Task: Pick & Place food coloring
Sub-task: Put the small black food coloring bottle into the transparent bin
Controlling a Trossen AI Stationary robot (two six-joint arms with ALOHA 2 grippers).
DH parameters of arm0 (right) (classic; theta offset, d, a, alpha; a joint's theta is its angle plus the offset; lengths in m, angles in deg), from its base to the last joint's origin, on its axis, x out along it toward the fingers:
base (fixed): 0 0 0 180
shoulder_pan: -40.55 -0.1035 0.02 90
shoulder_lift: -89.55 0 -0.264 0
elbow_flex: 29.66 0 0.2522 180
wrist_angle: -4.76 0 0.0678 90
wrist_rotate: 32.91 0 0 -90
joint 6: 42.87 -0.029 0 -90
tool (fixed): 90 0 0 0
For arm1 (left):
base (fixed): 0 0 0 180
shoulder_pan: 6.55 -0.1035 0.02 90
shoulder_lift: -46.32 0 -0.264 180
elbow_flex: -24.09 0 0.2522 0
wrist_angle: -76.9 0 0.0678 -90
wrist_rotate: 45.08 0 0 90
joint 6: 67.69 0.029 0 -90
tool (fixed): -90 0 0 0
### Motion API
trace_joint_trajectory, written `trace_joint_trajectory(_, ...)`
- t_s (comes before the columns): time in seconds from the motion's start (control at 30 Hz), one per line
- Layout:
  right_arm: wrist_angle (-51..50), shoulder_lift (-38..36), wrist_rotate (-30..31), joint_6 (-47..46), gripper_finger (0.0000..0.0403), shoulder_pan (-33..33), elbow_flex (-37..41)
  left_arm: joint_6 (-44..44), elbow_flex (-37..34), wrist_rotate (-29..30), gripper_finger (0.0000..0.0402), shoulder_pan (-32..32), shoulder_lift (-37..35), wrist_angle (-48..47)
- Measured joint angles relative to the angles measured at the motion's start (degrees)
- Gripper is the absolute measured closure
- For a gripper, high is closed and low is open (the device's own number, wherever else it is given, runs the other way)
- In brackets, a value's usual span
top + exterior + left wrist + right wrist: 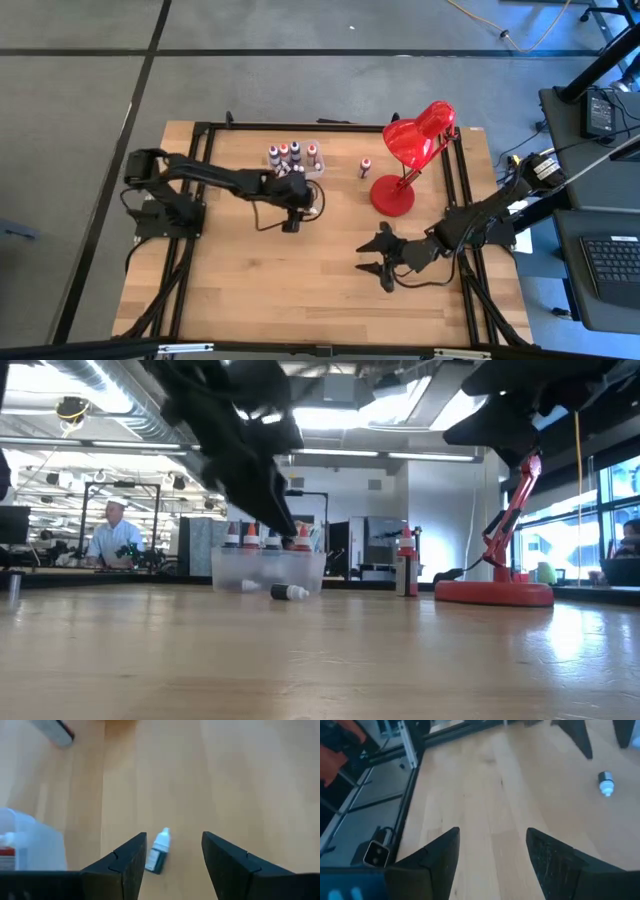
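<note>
Your left gripper (172,865) hangs over the table (250,290) beside the clear box (268,569), jaws open and empty. One food coloring bottle (158,851) lies on its side on the wood between the fingertips, untouched. More bottles (290,153) stand upright in the box; a single bottle (365,167) stands alone near the red lamp (410,150). Your right gripper (379,262) hovers toward the table's right edge, jaws open, holding nothing
</note>
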Motion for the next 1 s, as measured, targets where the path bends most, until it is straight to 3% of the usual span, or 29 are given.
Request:
trace_joint_trajectory(0.2, 0.6, 0.0, 2.3, -2.0, 0.0171, -0.3, 0.0, 3.2, 0.0, -7.2, 0.0214, -4.5, 6.4, 4.5)
trace_joint_trajectory(0.6, 0.6, 0.0, 2.8, -3.2, 0.0171, -0.3, 0.0, 8.8, 0.1, -6.0, 0.0214, -6.3, 12.5, 4.3)
trace_joint_trajectory(1.0, 0.3, 0.0, 2.8, -3.0, 0.0171, -0.3, 0.0, 8.3, 0.1, -5.7, 0.0213, -6.2, 12.9, 4.4)
